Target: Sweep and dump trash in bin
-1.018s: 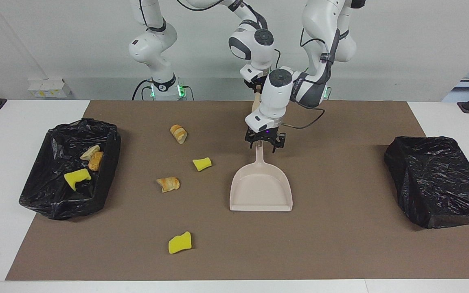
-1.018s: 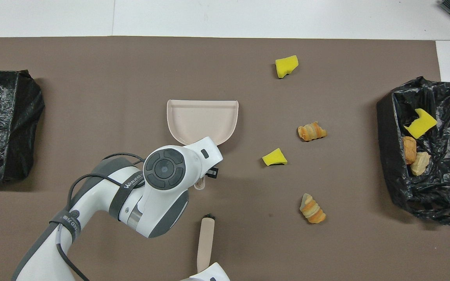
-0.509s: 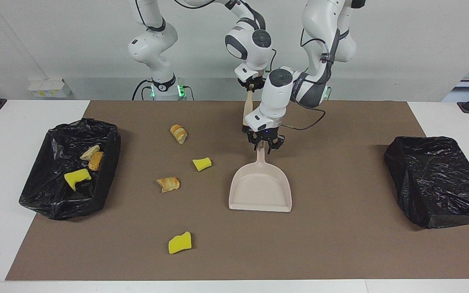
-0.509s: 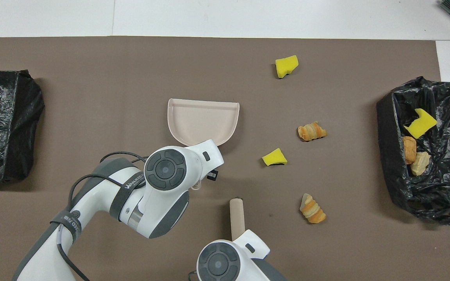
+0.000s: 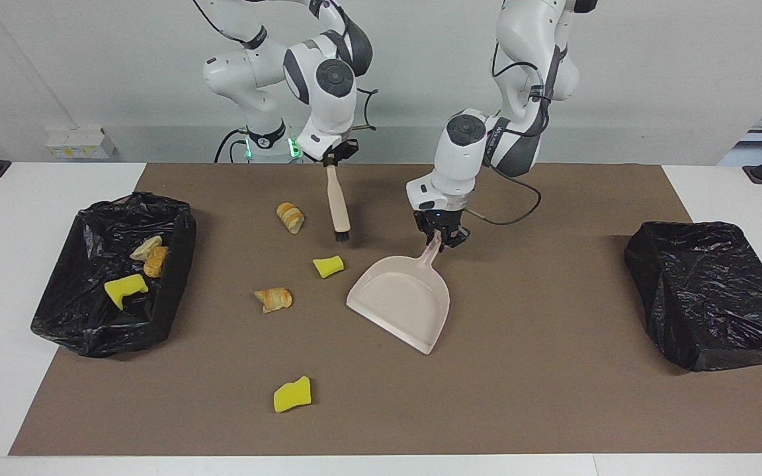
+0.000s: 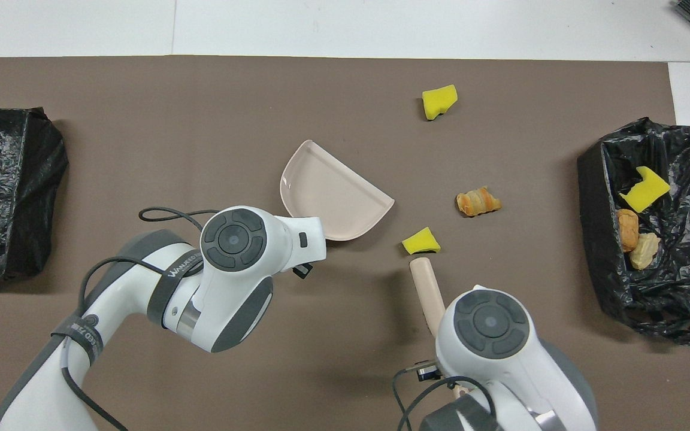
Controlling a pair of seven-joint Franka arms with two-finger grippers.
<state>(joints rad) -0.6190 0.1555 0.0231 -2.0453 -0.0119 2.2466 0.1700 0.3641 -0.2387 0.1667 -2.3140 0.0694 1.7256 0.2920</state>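
Here, with the left gripper [image 5: 442, 239] fingers pinching the dustpan [image 5: 402, 303] handle and the right gripper [image 5: 336, 158] fingers pinching the brush [image 5: 338, 205] (over the mat by the nearest sponge [image 5: 328, 266] beside the pan), a hasty stroke could flick trash past the tilted lip.

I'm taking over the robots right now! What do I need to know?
Left hand: shut on the dustpan handle; the pan is angled with its mouth toward the loose trash.
Right hand: shut on the brush, bristles down over the mat beside the nearest croissant piece.
Done: three bits lie in the open bin at the right arm's end.
Left: four bits on the mat, namely that croissant piece, a small sponge chunk, a second croissant piece and the sponge chunk farthest from the robots. Sweep them in, then dump.
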